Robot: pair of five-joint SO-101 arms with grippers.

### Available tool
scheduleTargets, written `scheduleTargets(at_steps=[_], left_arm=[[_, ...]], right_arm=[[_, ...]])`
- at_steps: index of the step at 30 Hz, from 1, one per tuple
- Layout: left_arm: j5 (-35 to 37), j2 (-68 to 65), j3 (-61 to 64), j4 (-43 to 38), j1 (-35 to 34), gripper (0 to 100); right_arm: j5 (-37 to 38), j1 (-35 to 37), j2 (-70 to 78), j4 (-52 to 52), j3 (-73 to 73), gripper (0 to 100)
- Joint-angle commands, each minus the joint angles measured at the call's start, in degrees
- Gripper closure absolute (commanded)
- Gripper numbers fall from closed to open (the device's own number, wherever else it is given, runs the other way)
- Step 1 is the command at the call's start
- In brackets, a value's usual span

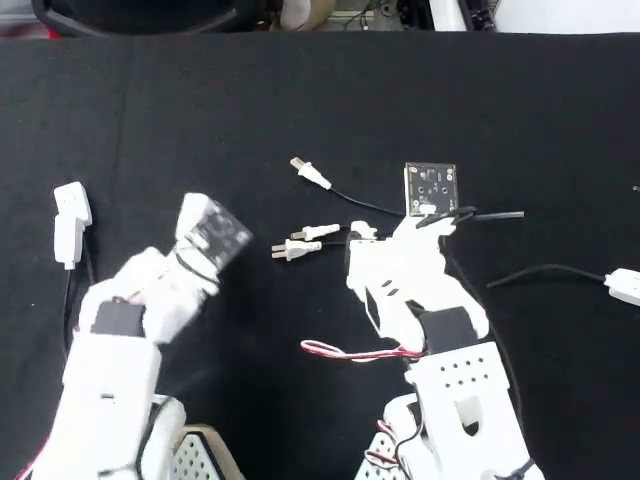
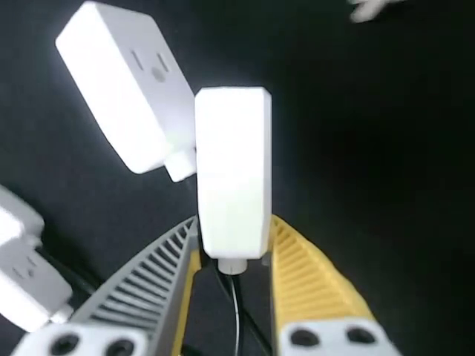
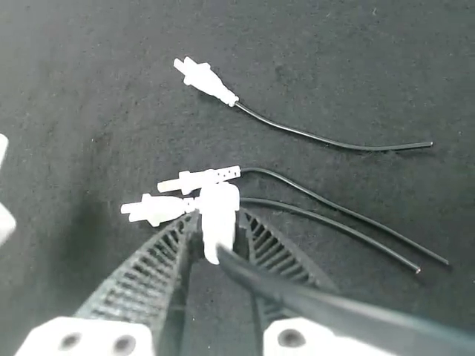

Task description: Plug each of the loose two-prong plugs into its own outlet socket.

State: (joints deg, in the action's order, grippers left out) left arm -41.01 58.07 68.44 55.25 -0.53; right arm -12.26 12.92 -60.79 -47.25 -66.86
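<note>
Toward the left of the black surface (image 1: 300, 100), pinches a white outlet socket (image 2: 232, 148) in the jaws of the left gripper (image 2: 234, 226), a second socket (image 2: 122, 89) just beside it. Near the middle, clamps a small white plug (image 3: 220, 204) in the jaws of the right gripper (image 3: 218, 222), just beside one loose two-prong plug (image 3: 152, 210), a second plug (image 3: 194, 179) alongside, a third plug (image 3: 204, 80) farther off.

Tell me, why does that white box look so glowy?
Left wrist view: light glares off the outlet socket in the left gripper, washing it flat white. High view: the black table swallows shadows. Right wrist view: a loose plug shines pale, without glare.
</note>
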Motion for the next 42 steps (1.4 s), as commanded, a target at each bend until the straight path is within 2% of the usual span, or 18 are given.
scheduleTargets(at_steps=[1, 3, 5, 12, 18, 20, 23, 26, 29, 35, 38, 42], left_arm=[[-2.5, 12.4, 0.2, 10.0, 7.4, 97], [-4.7, 14.9, 1.7, 10.0, 8.1, 97], [-8.1, 16.0, 4.0, 6.3, 5.3, 97], [-21.7, 10.5, 13.2, -19.8, -13.5, 97], [-22.2, -4.9, 14.1, -39.8, -15.3, 97], [-20.0, -13.3, 9.5, -42.3, -15.4, 97], [-18.5, -27.5, -0.6, -38.9, -15.6, 97], [-17.8, -41.2, -10.8, -31.9, -15.9, 97], [-15.4, -49.4, -19.8, -24.8, -16.9, 97], [-7.3, -51.7, -32.0, -11.0, -17.5, 96], [-5.9, -51.7, -37.1, -3.7, -17.4, 86], [-2.3, -51.7, -40.2, -1.4, -17.4, 76]], right_arm=[[0.4, -0.6, 0.1, 0.9, 4.8, 98.7], [0.4, -0.6, 0.1, 0.9, 4.8, 98.7], [0.4, -0.6, 0.1, 0.9, 4.8, 98.7], [0.4, -0.6, 0.1, 0.9, 4.6, 98.7], [0.4, -0.6, 0.1, 0.9, 4.6, 98.7], [0.4, -0.6, 0.1, 0.4, 4.6, 98.7], [0.4, -0.6, 0.2, -1.2, 4.8, 98.7], [0.4, -0.6, 0.2, -1.4, 4.8, 98.7], [0.4, -0.6, 0.2, -1.4, 4.8, 98.7], [0.4, -0.6, 0.2, -1.3, 4.8, 98.7], [0.4, -0.6, 0.2, -1.3, 4.8, 98.7], [0.4, -0.6, 0.2, -1.3, 4.8, 98.7]])
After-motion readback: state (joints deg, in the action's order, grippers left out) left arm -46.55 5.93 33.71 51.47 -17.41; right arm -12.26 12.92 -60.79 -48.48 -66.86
